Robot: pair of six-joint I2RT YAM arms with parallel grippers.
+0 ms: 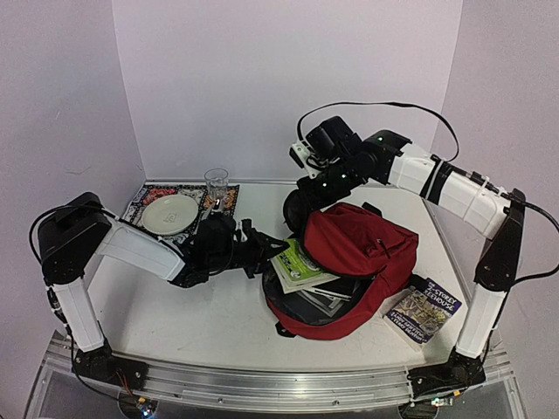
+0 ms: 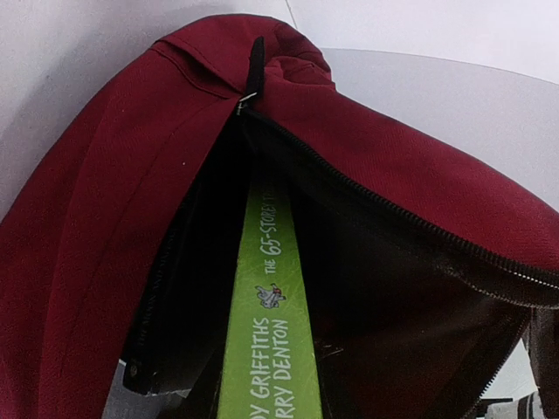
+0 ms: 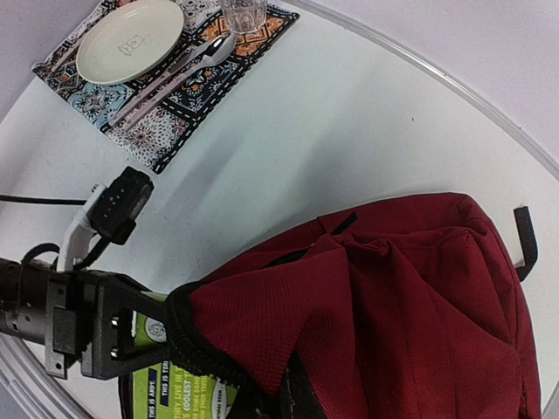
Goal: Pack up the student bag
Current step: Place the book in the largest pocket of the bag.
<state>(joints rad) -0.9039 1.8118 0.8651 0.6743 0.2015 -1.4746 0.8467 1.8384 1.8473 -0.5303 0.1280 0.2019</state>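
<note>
The dark-red student bag (image 1: 358, 249) lies on the table at centre right, its mouth facing left. My right gripper (image 1: 304, 214) is shut on the bag's upper flap (image 3: 288, 323) and holds the mouth open. My left gripper (image 1: 265, 250) is shut on a green book (image 1: 301, 262) whose far end is inside the opening. In the left wrist view the book's green spine (image 2: 266, 305) runs into the dark interior under the zip edge (image 2: 393, 218); my fingers are hidden there. The left gripper also shows in the right wrist view (image 3: 96, 327).
Other dark books (image 1: 319, 301) lie inside the bag. A blue-covered book (image 1: 424, 310) lies on the table right of the bag. At the back left a patterned placemat (image 1: 140, 205) holds a plate (image 1: 170, 213), cutlery (image 3: 175, 70) and a glass (image 1: 217, 185).
</note>
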